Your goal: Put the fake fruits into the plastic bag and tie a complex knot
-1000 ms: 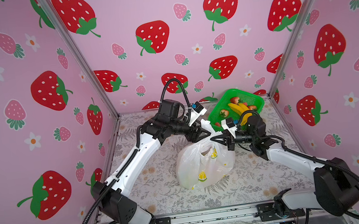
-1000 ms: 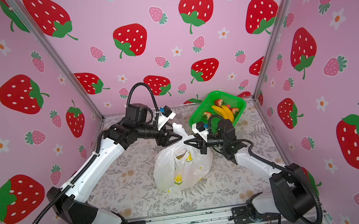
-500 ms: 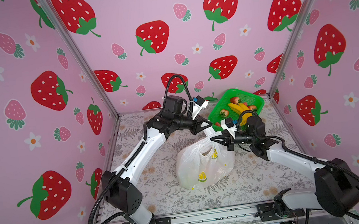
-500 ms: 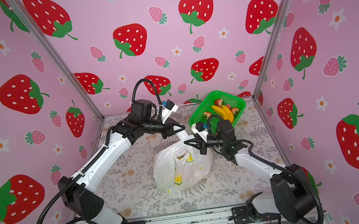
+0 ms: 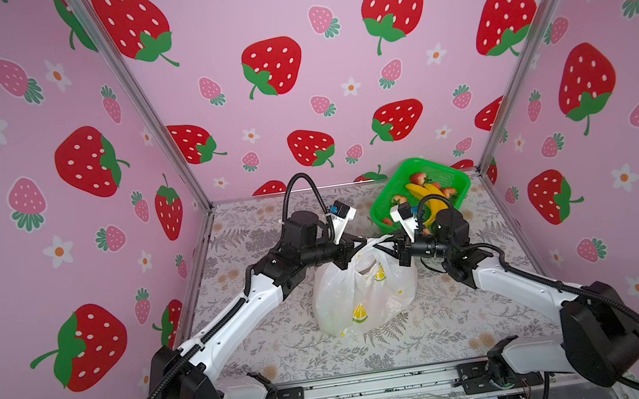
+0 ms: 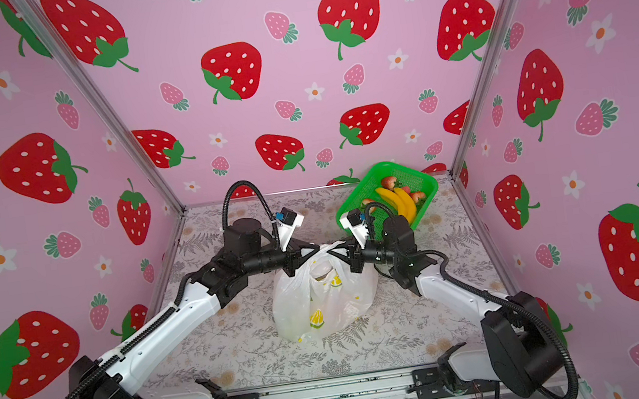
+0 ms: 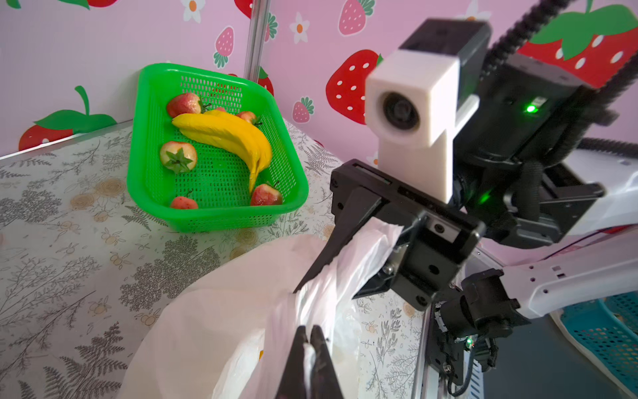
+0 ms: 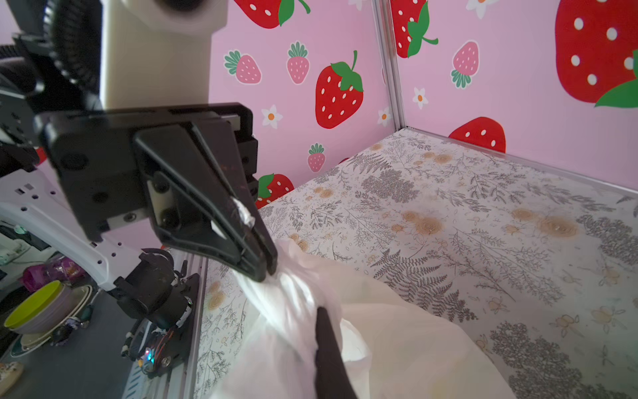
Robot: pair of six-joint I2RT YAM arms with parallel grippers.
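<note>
In both top views we find the plastic bag [image 5: 363, 291] sitting mid-table, bulging with pale shapes inside, so some of the fake fruits appear already packed; yet the green basket [image 5: 459, 186] at the back right corner holds bananas [image 5: 429, 198] and several strawberries [image 6: 390, 182], so we judge the filling either unfinished or left partial (we cannot count what is in the bag). No knot shows: the two handles [image 6: 326, 248] run out sideways from the bag's mouth, one to each arm, so the tying is at most just starting. The left gripper [image 5: 351, 246] and the right gripper [image 5: 397, 242] face each other across the top of the bag, each meeting a handle. In the left wrist view we see our own two dark fingertips [image 7: 312, 349] pressed together with a sliver of white film between them, clamped on a handle, and opposite us the right gripper [image 7: 322, 266] with a bunched handle emerging from its closed jaws. In the right wrist view the left gripper [image 8: 260, 266] has its jaws pinched fully together on a gathered tuft of the bag [image 8: 397, 342], while one finger [image 8: 326, 345] of the right gripper lies against the film; its partner is hidden, but the film is held taut there.
</note>
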